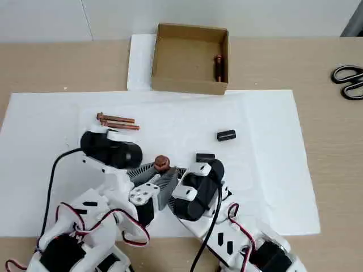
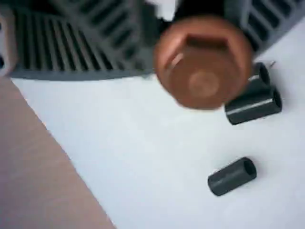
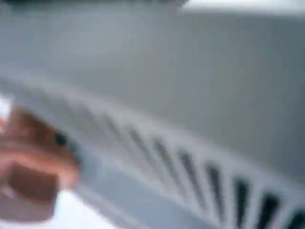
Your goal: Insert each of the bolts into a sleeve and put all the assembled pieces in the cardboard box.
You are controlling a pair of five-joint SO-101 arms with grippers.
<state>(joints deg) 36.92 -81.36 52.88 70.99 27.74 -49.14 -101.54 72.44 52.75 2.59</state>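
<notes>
Near paper (image 1: pixel 272 170) middle, bolt (image 1: pixel 161 164) head-up between both arms' jaws; clamped or apart, cannot tell.

The high view hangs over the near side of the surface (image 1: pixel 39 68) and looks steeply down. It stands far enough off the bolt (image 1: pixel 161 163) to take in the box (image 1: pixel 190 84) well beyond it. The left wrist view sits just above the bolt's head, facing down past it to three sleeves (image 2: pixel 232 176) near it. The right wrist view is closer yet, almost against the bolt. All three share the bolt; the high and left wrist views also share the sleeves.
</notes>
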